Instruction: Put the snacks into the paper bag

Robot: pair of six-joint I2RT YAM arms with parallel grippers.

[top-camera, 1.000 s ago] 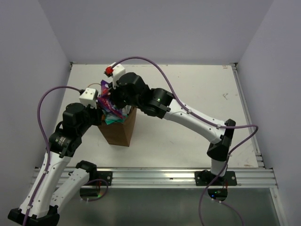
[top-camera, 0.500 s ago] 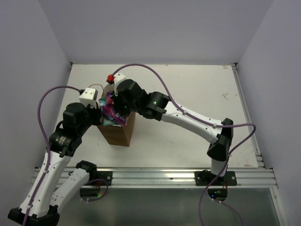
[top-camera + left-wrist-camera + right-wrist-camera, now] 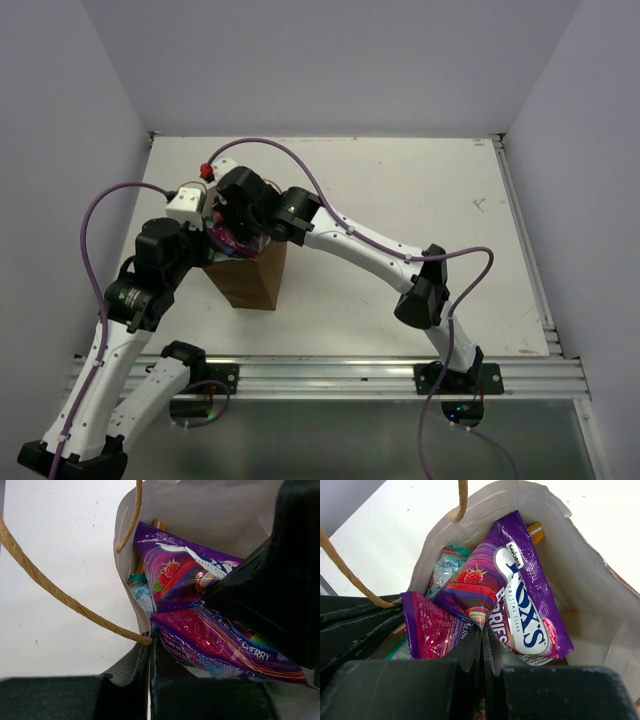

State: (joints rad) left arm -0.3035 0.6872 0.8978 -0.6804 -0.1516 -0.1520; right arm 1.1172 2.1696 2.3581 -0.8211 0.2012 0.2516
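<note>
The brown paper bag (image 3: pixel 255 282) stands upright on the table. My left gripper (image 3: pixel 212 238) is shut on the bag's rim (image 3: pixel 131 605) by a handle end. My right gripper (image 3: pixel 240 222) is over the bag's mouth, shut on the purple Fox's candy bag (image 3: pixel 520 595), which lies folded inside the bag (image 3: pixel 590 580). The candy bag also shows in the left wrist view (image 3: pixel 185 575). A teal-white packet (image 3: pixel 445 567) and an orange packet edge (image 3: pixel 536 531) lie under it. The dark brown chip bag is hidden.
The bag's twisted handles (image 3: pixel 60 597) hang loose outside the rim. The two grippers are close together at the bag's mouth. White table (image 3: pixel 420 200) with side walls; a rail (image 3: pixel 330 375) runs along the near edge.
My right gripper has moved left and down with the purple candy bag, which now sits deeper in the paper bag. My left gripper has kept its hold on the rim.
</note>
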